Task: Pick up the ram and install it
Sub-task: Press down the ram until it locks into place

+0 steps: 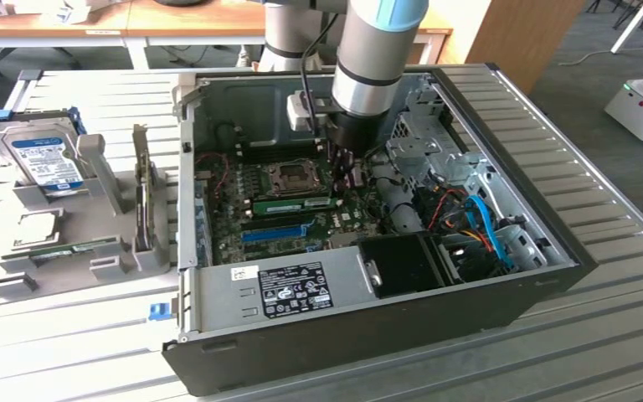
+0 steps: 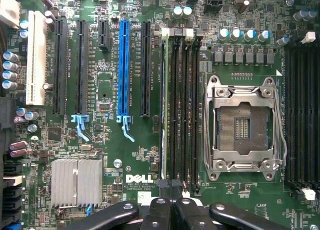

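**A:** Since you're logging the hand first, what's its state?

**B:** Clenched. The two black fingers meet at the tips and I see nothing between them. It hangs low over the motherboard, inside the open computer case.

**A:** Where's the ram?

**B:** Just past the fingertips, standing on edge in the outermost of the black memory slots, between the blue slot and the CPU socket. From the exterior view it's the green stick beside the socket. I can't tell whether the tips touch its near end, or whether the end latches are closed.

**A:** How would it handle?

**B:** My read is light, thin and stiff along its length, but fragile. The chips and the contact edge shouldn't be pinched, and twisting could crack it. The best hold is across the two flat faces near the middle of the top edge, kept upright. Pushing it in probably needs even pressure at both ends, or it tips in the slot.

**A:** Is it slippery?

**B:** Somewhat, I'd guess, since the board faces are smooth and there's little area to grip.

**A:** Anything farther out?

**B:** The case sits on a slatted tabletop. On the exterior view's left a grey rack holds a hard drive and another green stick-like board, well apart from the hand.
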You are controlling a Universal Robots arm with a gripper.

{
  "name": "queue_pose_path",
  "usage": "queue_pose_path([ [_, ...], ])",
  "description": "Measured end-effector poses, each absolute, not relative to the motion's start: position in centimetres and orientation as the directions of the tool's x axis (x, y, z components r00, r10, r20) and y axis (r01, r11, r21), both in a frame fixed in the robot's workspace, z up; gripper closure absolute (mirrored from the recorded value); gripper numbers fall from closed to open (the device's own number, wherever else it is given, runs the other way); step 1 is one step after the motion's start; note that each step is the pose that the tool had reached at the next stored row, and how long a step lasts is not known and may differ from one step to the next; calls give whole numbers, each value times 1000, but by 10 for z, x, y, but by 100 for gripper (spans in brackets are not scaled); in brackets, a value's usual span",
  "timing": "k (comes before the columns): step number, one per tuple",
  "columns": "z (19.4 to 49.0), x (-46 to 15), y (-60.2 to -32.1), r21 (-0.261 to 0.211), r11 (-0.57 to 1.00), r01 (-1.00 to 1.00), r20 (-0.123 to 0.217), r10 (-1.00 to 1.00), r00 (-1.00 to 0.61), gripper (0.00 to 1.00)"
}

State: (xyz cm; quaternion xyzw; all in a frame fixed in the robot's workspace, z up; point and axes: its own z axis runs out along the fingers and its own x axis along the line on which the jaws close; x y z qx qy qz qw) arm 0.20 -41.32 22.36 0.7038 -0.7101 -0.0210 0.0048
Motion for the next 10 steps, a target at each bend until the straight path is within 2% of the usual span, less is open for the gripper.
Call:
queue_pose_path([
  [10,223,2,-413,36,8,-999,-23,-1000,-9,89],
])
